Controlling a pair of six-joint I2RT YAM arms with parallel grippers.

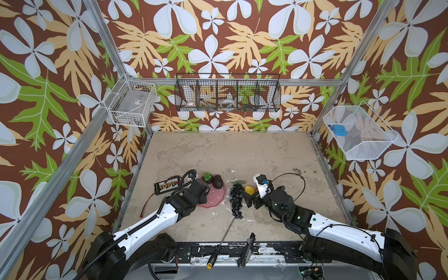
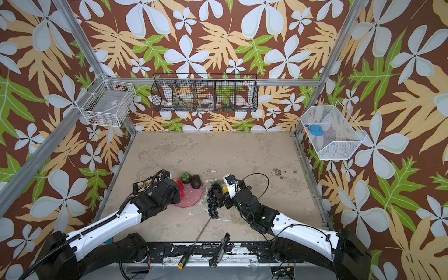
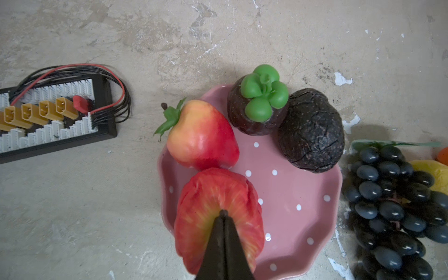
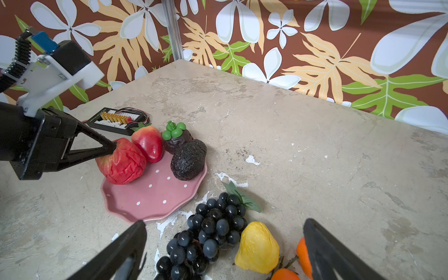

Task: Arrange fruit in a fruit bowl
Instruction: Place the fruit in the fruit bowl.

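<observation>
Pink, white-dotted fruit bowl (image 4: pixel 155 194) with scalloped rim, on the bench (image 4: pixel 291 145) toward the front left in both top views. Along its far edge: mangosteen (image 3: pixel 259 104) with green top up, avocado (image 3: pixel 311 131) touching it, and smooth red apple (image 3: pixel 201 135) on its side at the rim, leaf pointing outward. At the left rim, tilted and touching that smooth one: wrinkled red apple (image 3: pixel 211 194).

Shut tight on that apple's stem: left hand (image 3: pixel 223 215), both fingertips pressed together. Behind it, left arm stretched in from the front left corner, hand slanting down onto the fruit from the side.

On bare bench just right of the bowl: long black grape bunch (image 4: pixel 213 230) lying lengthwise, with lemon (image 4: pixel 258 247) against the side away from the bowl. Past the lemon, two oranges (image 4: pixel 303 257), partly hidden behind a finger.

Above grapes and lemon: right hand (image 4: pixel 225 224), spread wide and holding nothing, one finger near the bowl's rim, one over the oranges. Right arm in from the front right, wrist bent toward the bowl.

Left of the bowl and apart from it: black connector board (image 3: pixel 53 116) with yellow plugs and looped wires.
</observation>
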